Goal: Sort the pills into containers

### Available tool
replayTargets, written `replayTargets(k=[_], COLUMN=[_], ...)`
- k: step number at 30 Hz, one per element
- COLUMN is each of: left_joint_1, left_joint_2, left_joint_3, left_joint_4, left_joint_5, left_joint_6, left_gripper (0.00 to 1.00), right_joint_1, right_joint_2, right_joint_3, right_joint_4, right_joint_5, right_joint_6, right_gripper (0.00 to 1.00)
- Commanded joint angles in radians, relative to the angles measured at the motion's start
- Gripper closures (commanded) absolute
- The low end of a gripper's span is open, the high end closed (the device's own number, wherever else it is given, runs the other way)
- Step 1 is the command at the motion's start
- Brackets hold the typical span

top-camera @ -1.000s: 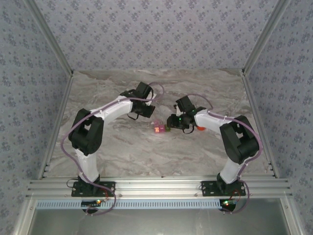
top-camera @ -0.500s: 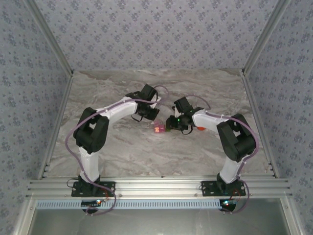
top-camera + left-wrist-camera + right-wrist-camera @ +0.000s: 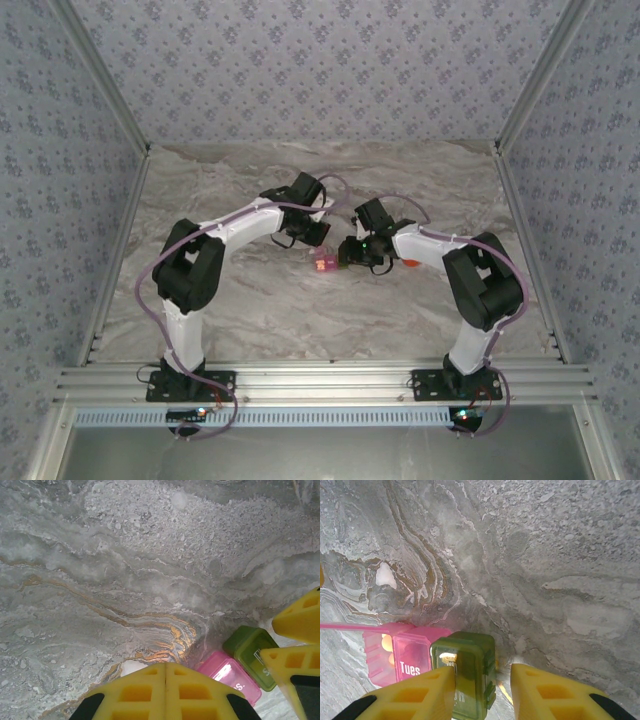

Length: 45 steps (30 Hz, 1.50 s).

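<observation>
Three joined containers [image 3: 325, 262], two pink compartments [image 3: 410, 655] and one olive-green compartment [image 3: 470, 660], lie near the middle of the table [image 3: 250, 310], well away from every edge; from above they look tiny and we can hardly make them out. In the right wrist view their near ends are cut off behind yellow fingers [image 3: 415, 695]. One pink one reads "Tues", but the green one's print we cannot read. Through the other pink one's wall we make out pale orange pills [image 3: 386, 643], too blurred to count. One white patch [image 3: 385, 575] on the marble may be a pill or only veining. The left gripper [image 3: 166, 666] has its fingers pressed together on nothing, just beside the pink compartments. The right gripper [image 3: 482, 672] stands spread astride the green compartment, one finger against it and a gap at the other. One orange object [image 3: 408, 263] peeks from behind the right arm [image 3: 480, 280].
</observation>
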State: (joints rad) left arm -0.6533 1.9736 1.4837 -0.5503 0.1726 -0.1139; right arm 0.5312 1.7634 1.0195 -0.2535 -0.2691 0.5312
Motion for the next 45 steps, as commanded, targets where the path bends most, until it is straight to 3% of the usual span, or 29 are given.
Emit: replayTargets(k=[1, 45], left_joint_1=[-0.013, -0.048], left_joint_2=[-0.018, -0.144], left_joint_3=[-0.013, -0.117], left_joint_4=[-0.011, 0.024], left_joint_5=[0.029, 0.075], left_joint_6=[0.001, -0.036], left_gripper=[1.00, 1.00], right_joint_1=[0.008, 0.015], right_joint_2=[0.019, 0.039], right_joint_3=[0.017, 0.035], right_joint_4=[-0.026, -0.043], right_joint_5=[0.026, 0.051], right_joint_6=[-0.006, 0.002], right_gripper=[0.64, 0.66])
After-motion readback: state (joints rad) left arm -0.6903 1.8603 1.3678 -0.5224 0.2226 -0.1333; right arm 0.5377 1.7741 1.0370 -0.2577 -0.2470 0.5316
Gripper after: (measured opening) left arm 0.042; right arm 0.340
